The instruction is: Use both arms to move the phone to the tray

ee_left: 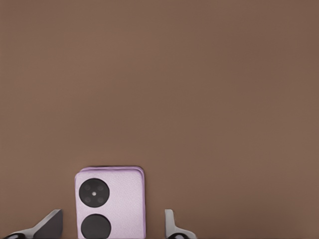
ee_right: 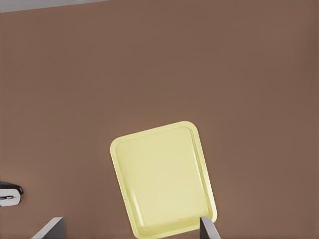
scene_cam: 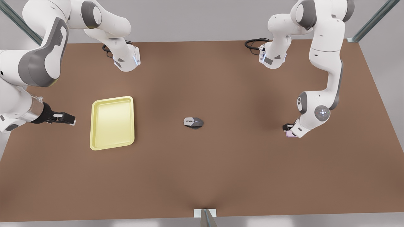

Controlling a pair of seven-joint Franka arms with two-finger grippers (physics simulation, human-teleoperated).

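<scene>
- Your left gripper (ee_left: 112, 229) sits low over the phone (ee_left: 110, 203) at the front view's right side of the table (scene_cam: 221, 176). In the left wrist view its fingers (ee_left: 47, 225) are spread, one on either side of the phone, with a gap of bare table between each and the phone's edges; nothing is pinched.
- The phone lies flat on the table, its pale pink face up and its two black circles showing. In the front view you see just a sliver of it (scene_cam: 290, 134) beneath the wrist of that arm.
- The grey mouse (scene_cam: 193, 122) rests near the table's middle, between phone and tray, well apart from both.
- The tray (scene_cam: 112, 122) lies on the front view's left, with nothing in it.
- Your right gripper (scene_cam: 68, 119) hovers just beside the tray's outer long edge, not touching it. In the right wrist view its fingers (ee_right: 50, 228) stand spread with the tray (ee_right: 162, 179) ahead of them.
</scene>
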